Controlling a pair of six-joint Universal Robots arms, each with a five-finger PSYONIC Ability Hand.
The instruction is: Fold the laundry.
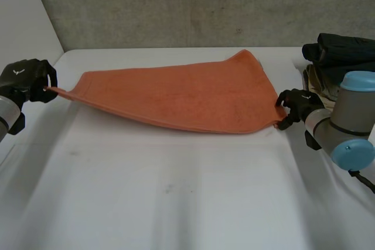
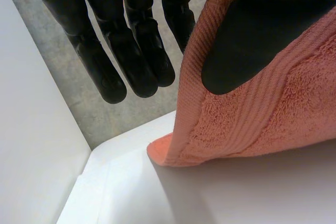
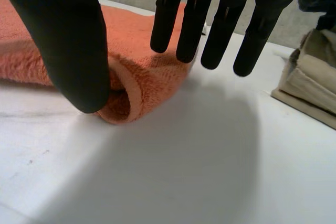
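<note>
Head view: left hand point(image 1: 23, 79) pinches a corner of the towel and right hand point(image 1: 296, 105), still open, presses its thumb on the opposite corner, stretching it taut, seemingly to fold cleanly.

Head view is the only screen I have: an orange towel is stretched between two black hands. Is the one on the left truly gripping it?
Observer: Yes. The left wrist view shows the left hand with its thumb pressed on the ribbed hem of the towel, at a corner.
Operator: And what are its fingers doing?
Observer: The fingers are straight and run alongside that hem.
Operator: How about the other hand?
Observer: In the right wrist view, the right hand has its thumb on a towel corner that is rolled over on itself.
</note>
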